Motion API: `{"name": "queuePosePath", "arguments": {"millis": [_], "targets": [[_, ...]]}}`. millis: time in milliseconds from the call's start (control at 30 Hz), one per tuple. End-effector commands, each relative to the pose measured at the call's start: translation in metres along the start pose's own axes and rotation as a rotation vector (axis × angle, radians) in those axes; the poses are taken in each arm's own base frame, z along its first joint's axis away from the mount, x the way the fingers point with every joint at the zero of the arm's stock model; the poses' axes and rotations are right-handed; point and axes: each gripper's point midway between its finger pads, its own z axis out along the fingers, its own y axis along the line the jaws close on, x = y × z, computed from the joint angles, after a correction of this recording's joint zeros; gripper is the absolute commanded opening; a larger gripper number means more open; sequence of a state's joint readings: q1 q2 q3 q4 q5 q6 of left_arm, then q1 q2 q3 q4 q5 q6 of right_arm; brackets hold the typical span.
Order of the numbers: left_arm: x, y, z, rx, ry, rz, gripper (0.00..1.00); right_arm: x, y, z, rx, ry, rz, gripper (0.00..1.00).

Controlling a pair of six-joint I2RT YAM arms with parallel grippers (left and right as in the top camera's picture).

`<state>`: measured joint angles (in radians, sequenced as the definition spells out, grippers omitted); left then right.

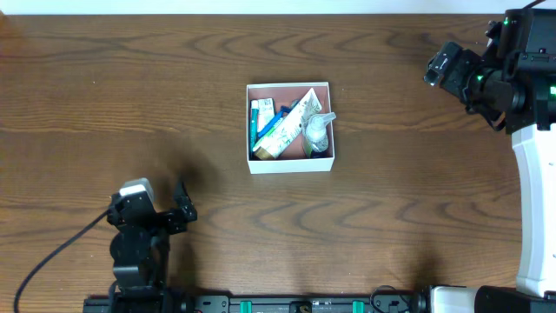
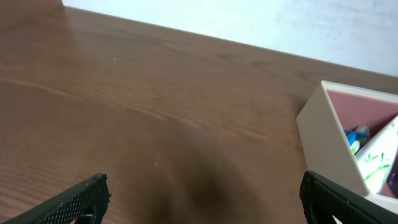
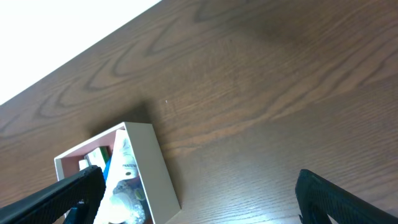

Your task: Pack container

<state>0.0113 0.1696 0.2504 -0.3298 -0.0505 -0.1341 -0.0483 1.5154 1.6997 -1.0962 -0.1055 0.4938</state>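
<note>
Container (image 1: 291, 165) sits mid-worktop (image 1: 130, 104) overhead, toiletries (image 1: 287, 126) inside, nothing loose nearby; packing looks finished to us, so the best course is not to nudge it; left end effector (image 1: 184, 204) sits near its base, right end effector (image 1: 439, 65) at the far right; left wrist: jaws apart, empty, container at right; right wrist: jaws apart, empty, container lower left.

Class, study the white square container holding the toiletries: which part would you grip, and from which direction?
Probably the far wall of the container, pinched from straight above, one jaw inside, one outside. The box is lidless with thin upright walls, and bare reddish floor shows just inside that wall, whereas toiletries crowd the others.
</note>
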Motion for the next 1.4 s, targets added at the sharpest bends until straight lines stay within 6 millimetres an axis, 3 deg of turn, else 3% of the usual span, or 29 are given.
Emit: {"name": "queuePosePath", "arguments": {"millis": [0,267,1367], "targets": [[0.009,0.0,0.002,0.016,-0.018,-0.012,0.98,-0.001,0.0,0.0,-0.005,0.0,0.01,0.99],[0.031,0.004,0.009,0.019,-0.031,-0.014,0.98,-0.001,0.0,0.0,-0.005,0.0,0.009,0.99],[0.032,0.004,0.009,0.019,-0.03,-0.014,0.98,-0.001,0.0,0.0,-0.005,0.0,0.01,0.99]]}}
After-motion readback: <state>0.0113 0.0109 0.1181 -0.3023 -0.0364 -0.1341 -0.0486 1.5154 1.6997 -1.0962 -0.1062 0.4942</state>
